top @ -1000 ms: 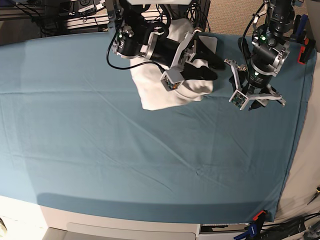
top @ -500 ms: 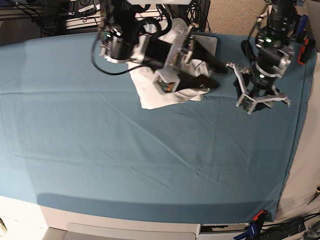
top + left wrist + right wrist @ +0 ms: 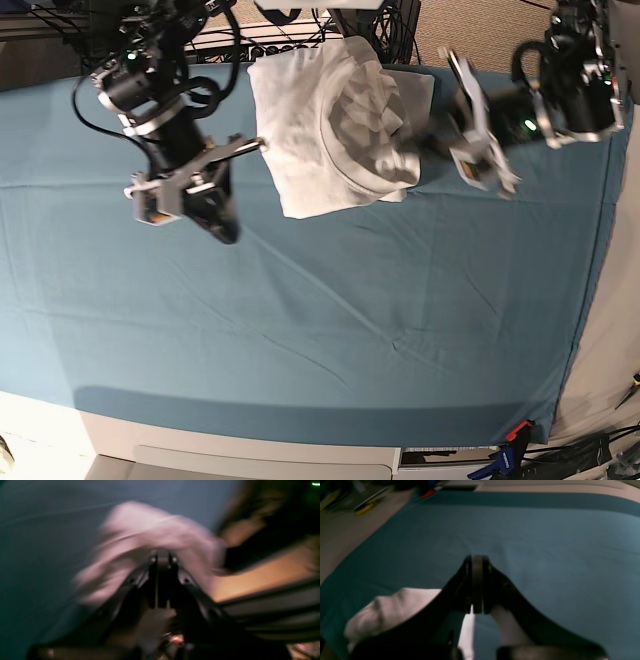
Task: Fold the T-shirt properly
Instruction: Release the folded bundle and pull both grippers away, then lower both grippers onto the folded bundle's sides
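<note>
No writing shows on the bunched T-shirt (image 3: 335, 130); left end effector (image 3: 440, 135) and right end effector (image 3: 222, 225) are clenched, empty.

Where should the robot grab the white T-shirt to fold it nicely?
Probably the flat, single-looking near corner of the plain white cotton T-shirt, coming from above on the bare teal cloth sheet side. The far right part is bunched into a lump, so a pinch there would catch several layers.

T-shirt (image 3: 335, 135) bunched on cloth sheet (image 3: 300, 320), toward far edge. Right gripper (image 3: 220, 225) to T-shirt's left in base view, apart from it. Left gripper (image 3: 490, 165) just beside T-shirt's right edge.
</note>
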You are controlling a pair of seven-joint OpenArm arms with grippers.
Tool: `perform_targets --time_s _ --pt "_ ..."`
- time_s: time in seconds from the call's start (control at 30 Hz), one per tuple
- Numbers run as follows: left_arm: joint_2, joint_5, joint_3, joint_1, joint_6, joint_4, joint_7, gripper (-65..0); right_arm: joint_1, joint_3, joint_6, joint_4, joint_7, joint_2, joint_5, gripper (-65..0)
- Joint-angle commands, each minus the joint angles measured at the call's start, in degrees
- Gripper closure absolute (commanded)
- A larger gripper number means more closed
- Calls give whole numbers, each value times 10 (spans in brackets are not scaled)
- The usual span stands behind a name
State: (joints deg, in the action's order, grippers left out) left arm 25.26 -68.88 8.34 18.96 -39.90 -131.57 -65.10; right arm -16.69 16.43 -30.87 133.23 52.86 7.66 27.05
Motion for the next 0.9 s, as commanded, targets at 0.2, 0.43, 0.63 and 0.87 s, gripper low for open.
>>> perform_targets --time_s 0.2,0.43,0.63,0.87 --pt "-39 58 -177 21 -1 -8 48 0 3 35 31 9 -26 1 -12 0" --pt "-79 275 -282 21 109 -7 156 0 10 35 83 -59 -45 1 -46 0" --pt "-83 312 -299 19 117 -7 158 0 34 34 74 -133 -39 1 -15 0" --pt "-65 222 -171 18 87 -7 106 0 35 34 52 -135 -31 -3 1 0"
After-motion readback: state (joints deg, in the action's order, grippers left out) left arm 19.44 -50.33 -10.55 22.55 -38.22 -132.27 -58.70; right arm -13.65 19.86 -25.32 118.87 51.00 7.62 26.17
